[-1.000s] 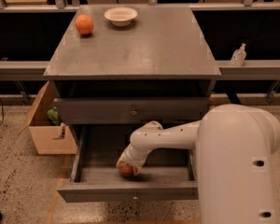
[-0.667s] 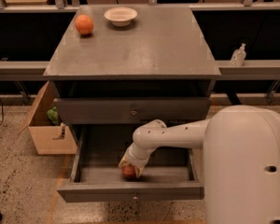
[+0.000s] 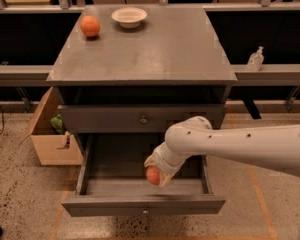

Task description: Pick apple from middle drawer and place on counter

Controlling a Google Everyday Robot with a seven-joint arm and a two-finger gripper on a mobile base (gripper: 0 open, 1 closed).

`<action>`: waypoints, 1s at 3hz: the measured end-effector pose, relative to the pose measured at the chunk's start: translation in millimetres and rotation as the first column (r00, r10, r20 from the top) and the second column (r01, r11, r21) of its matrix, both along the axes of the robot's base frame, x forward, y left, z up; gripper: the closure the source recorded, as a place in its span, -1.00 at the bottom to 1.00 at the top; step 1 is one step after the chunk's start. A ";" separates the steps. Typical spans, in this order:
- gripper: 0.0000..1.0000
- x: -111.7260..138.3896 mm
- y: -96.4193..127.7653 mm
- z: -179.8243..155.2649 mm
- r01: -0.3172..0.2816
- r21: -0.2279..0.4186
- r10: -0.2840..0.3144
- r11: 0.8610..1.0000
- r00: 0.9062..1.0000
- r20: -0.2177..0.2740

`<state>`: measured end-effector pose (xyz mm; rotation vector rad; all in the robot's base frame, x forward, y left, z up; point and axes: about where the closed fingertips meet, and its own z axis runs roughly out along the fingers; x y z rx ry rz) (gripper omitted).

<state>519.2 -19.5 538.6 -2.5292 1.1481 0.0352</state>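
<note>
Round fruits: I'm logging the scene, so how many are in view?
2. The orange sits on the counter at its back left; the apple is in the end effector over the open middle drawer. More could be hidden under the arm.

- Desk (image 3: 150, 54): matte grey top with pale scuffs.
- Middle drawer (image 3: 115, 186): grey, darker in its shadowed back.
- Upper drawer front (image 3: 100, 119): grey, with a dark round knob (image 3: 143, 119).
- Apple (image 3: 152, 176): red-orange.
- Tool (image 3: 156, 175): cream-white, above the open middle drawer, clasped about the apple.
- Arm (image 3: 240, 144): white with small dark dots.
- Round fruit (image 3: 90, 26): plain orange.
- Bowl (image 3: 129, 17): off-white.
- Box (image 3: 52, 149): tan cardboard.
- Floor (image 3: 20, 194): beige, speckled, with an orange stripe (image 3: 256, 189).
</note>
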 end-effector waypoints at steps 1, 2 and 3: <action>1.00 -11.2 -13.5 91.0 0.179 0.119 -0.186 0.977 0.981 0.056; 1.00 -18.5 -3.9 168.4 0.198 0.271 -0.229 0.942 0.969 0.089; 1.00 -20.5 -16.3 238.7 0.169 0.435 -0.228 0.885 0.970 0.087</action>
